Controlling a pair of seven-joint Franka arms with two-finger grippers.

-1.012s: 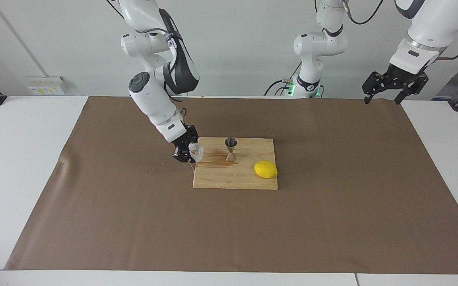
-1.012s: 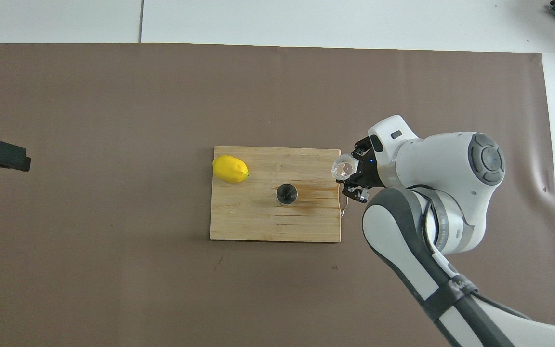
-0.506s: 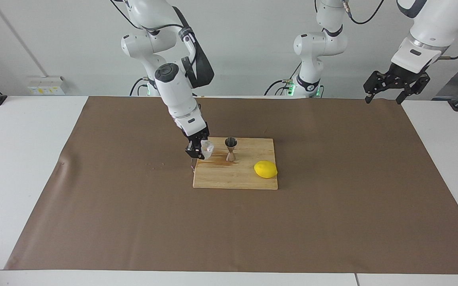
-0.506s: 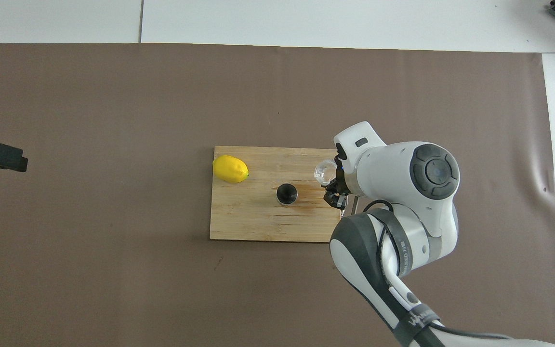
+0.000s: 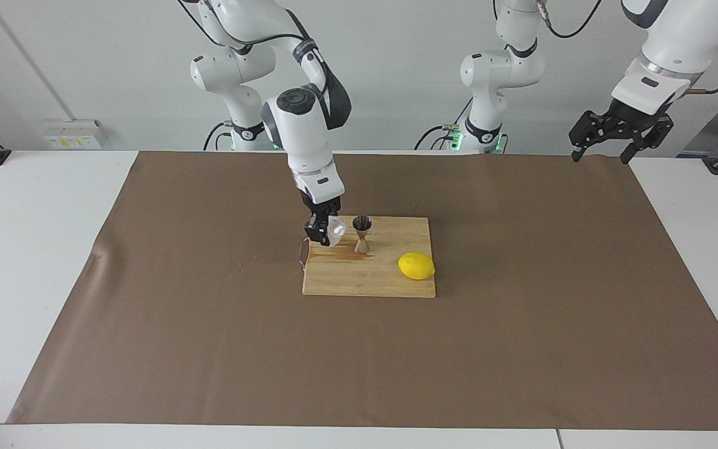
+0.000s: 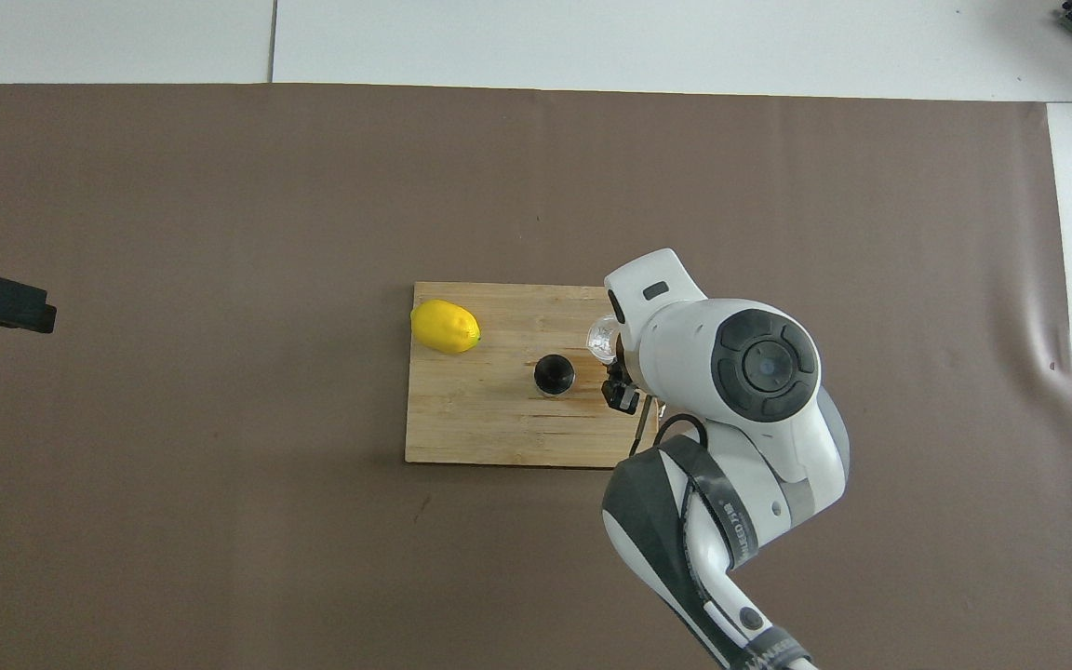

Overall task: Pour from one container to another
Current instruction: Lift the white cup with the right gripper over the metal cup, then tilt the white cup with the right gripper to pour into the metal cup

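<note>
Carrying white cup (image 5: 336,231) closer to jigger (image 5: 362,234): right tool (image 5: 323,235) clamped on it; left tool (image 5: 604,148) apart, waiting

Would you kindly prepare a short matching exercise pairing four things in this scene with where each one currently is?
Things:
1. white cup
2. jigger
3. lemon
4. left claw

Places:
A. upright on the cutting board
B. held by the right claw
C. raised over the left arm's end of the table, waiting
D. lying on the board, farther from the robots than the jigger

Pairs: 1-B, 2-A, 3-D, 4-C
</note>
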